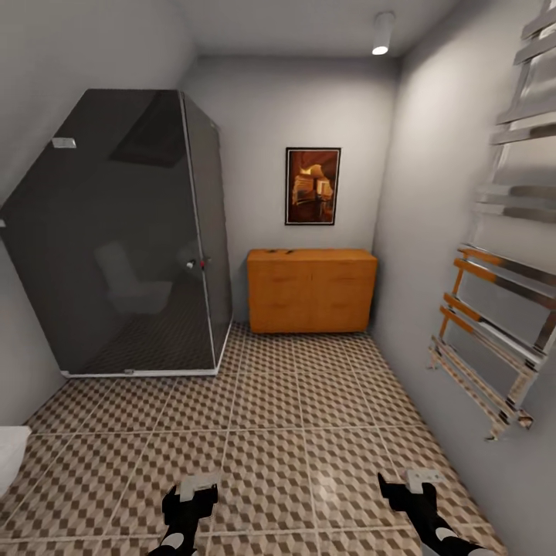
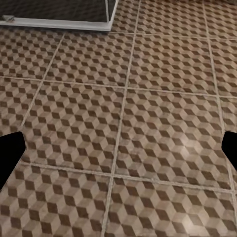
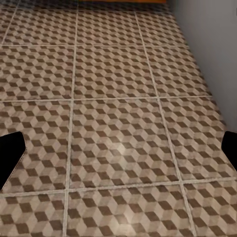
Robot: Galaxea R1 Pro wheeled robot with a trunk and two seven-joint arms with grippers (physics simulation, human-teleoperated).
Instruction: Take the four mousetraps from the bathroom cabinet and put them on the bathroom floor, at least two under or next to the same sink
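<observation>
Distance is the first hazard in the head view: the cabinet [image 1: 312, 290] stands against the far wall, well apart from the robot, with a broad run of bathroom floor [image 1: 293, 409] between, and the small dark specks on the left part of its flat top are probably the mousetraps [image 1: 276, 251] (too small here to count or tell apart). The left gripper [image 1: 190, 494] and right gripper [image 1: 408, 488] hang low at the near edge, both over bare tile and holding nothing. The dark glass shower enclosure [image 1: 131, 239] crowds the left side and a chrome towel rail [image 1: 494, 309] juts from the right wall, so a drive forward that drifts either way could clip an arm. A white edge at the far left [image 1: 11, 455] may be a fixture, but I cannot say whether it is the sink. In the left wrist view, the tiled floor [image 2: 123, 123] lies beneath, the shower's pale base strip [image 2: 59, 22] crosses one corner, and black fingertips [image 2: 10, 153] sit at opposite edges, so the jaws stand spread wide. In the right wrist view the tiles [image 3: 118, 123] run up to the grey wall [image 3: 212, 59], the fingertips [image 3: 10, 158] are likewise far apart, jaws spread; traps so tiny and flat could easily slip or be nudged off the cabinet top in a careless pinch.
</observation>
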